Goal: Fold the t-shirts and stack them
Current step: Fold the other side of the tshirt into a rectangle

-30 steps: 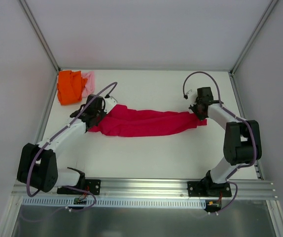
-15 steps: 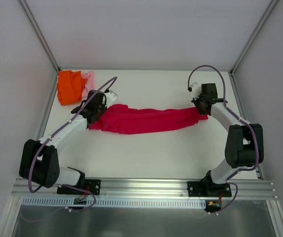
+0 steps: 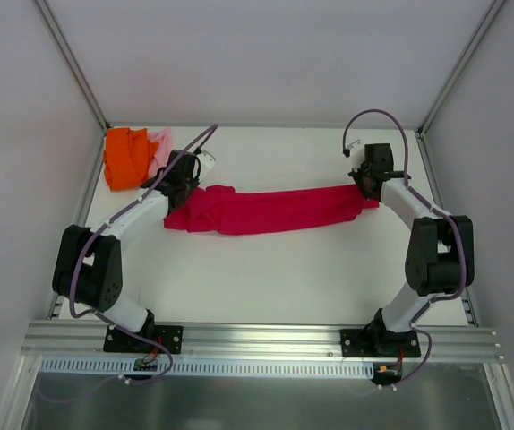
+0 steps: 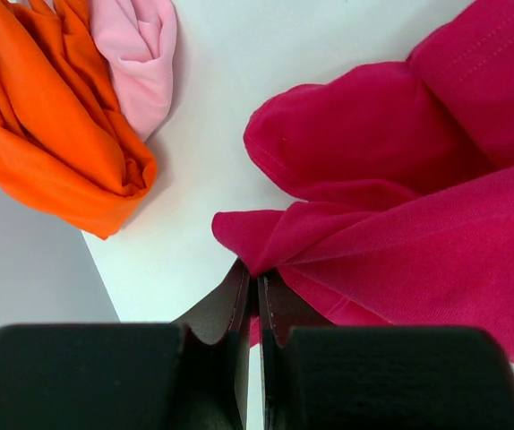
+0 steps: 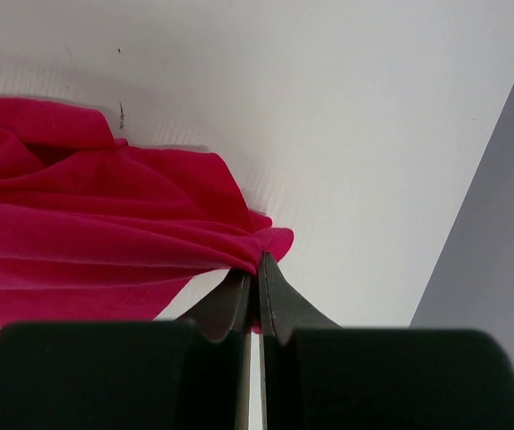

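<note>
1. We are seeing the left gripper point(image 3: 182, 186) pinching the left end of the crimson-red t-shirt point(image 3: 270, 209). Its jaws are pressing together on a small fold of the cloth.
2. The right gripper point(image 3: 364, 184) is doing the same at the right end of this shirt. Its jaws are standing almost together, with only a thin corner of cloth between them.
3. The left arm point(image 3: 123, 228) is reaching from the near left corner of the worktop point(image 3: 284, 269) slantwise toward the far left part.
4. The right arm point(image 3: 418, 219) is rising from its base at the near edge and stretching along the right edge toward the far right corner.
5. The crimson-red t-shirt is hanging as a long wrinkled band from one gripper to the other, across the far half of the worktop. We cannot tell whether its middle is touching the surface.
6. The orange t-shirt point(image 3: 127, 158) is lying bunched in the far left corner.
7. The pale pink t-shirt point(image 3: 160, 150) is lying against the right side of the orange one, touching it, and only a small part is showing.
</note>
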